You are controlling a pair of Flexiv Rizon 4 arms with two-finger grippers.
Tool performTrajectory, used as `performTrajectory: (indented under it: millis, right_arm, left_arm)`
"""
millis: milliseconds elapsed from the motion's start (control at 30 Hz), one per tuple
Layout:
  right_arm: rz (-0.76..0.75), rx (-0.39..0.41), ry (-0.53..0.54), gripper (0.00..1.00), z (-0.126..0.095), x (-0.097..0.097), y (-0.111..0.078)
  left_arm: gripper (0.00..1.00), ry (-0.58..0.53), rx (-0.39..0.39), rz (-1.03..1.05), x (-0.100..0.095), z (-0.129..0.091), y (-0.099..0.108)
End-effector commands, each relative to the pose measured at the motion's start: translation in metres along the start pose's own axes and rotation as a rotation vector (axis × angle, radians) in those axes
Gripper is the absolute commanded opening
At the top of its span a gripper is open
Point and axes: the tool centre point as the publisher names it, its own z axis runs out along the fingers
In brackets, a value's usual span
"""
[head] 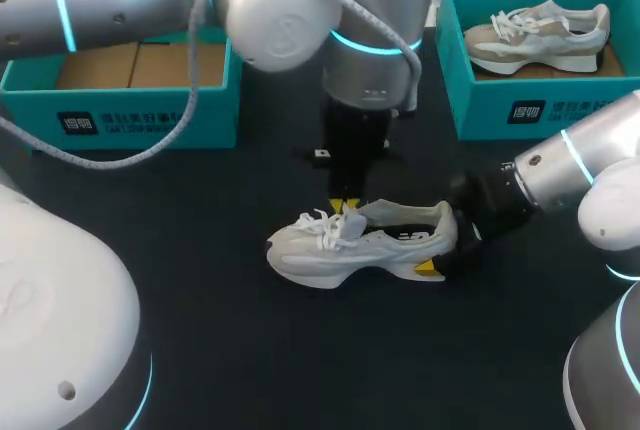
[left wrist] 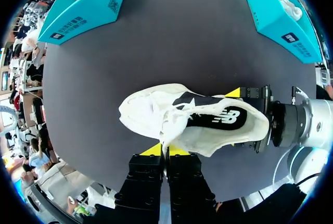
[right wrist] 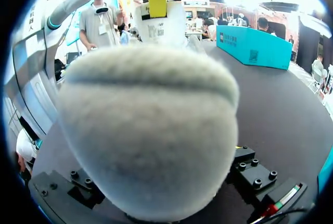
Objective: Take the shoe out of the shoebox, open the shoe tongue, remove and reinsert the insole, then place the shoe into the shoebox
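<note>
1. Shoe (head: 360,245): white, upright on its sole at mid-desk (head: 240,350), outside both boxes. In the head view, toe to 9 o'clock, heel to 3 o'clock.
2. Your left claw (left wrist: 166,150): comes down on the shoe from 12 o'clock. Narrow, with both yellow tips pinching the tongue (head: 350,222) beside the laces.
3. Your right claw (head: 440,242): at the heel, reaching in from 3 o'clock. Wide, one yellow tip on each side of the heel, holding the shoe.
4. Left box (head: 130,115): teal, at 10 o'clock, brown cardboard inside.
5. Right box (head: 560,105): teal, at 2 o'clock. It holds a second shoe (head: 540,35), toe to 9 o'clock.
</note>
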Motion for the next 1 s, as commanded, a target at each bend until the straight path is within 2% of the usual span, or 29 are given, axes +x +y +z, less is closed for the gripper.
performTrajectory:
  millis: [33,133,333,567,800,833,867,933,967,1000]
  right_arm:
    - [0.002,0.005,-0.001,0.00,0.008,-0.005,-0.001]
    - [0.002,0.005,-0.001,0.00,0.008,-0.005,-0.001]
    - [0.002,0.005,-0.001,0.00,0.008,-0.005,-0.001]
    - [0.002,0.005,-0.001,0.00,0.008,-0.005,-0.001]
    - [0.002,0.005,-0.001,0.00,0.008,-0.005,-0.001]
    - [0.002,0.005,-0.001,0.00,0.008,-0.005,-0.001]
    - [0.002,0.005,-0.001,0.00,0.008,-0.005,-0.001]
    - [0.002,0.005,-0.001,0.00,0.008,-0.005,-0.001]
    - [0.002,0.005,-0.001,0.00,0.008,-0.005,-0.001]
    - [0.002,0.005,-0.001,0.00,0.008,-0.005,-0.001]
  left_arm:
    - [0.00,0.083,0.016,0.005,-0.041,-0.012,0.007]
    - [0.00,0.077,0.021,0.006,-0.052,-0.006,0.003]
    - [0.00,0.005,0.021,-0.020,-0.065,0.034,-0.010]
    - [0.00,-0.047,0.018,-0.030,-0.080,0.079,-0.012]
    - [0.00,-0.074,0.021,-0.049,-0.089,0.102,-0.017]
    - [0.03,-0.076,0.020,-0.045,-0.090,0.104,-0.017]
    - [0.13,-0.082,0.015,-0.045,-0.091,0.107,-0.017]
    - [0.06,-0.088,0.006,-0.043,-0.092,0.110,-0.017]
    - [0.09,-0.093,0.002,-0.044,-0.094,0.113,-0.017]
    - [0.18,-0.095,-0.008,-0.046,-0.096,0.114,-0.017]
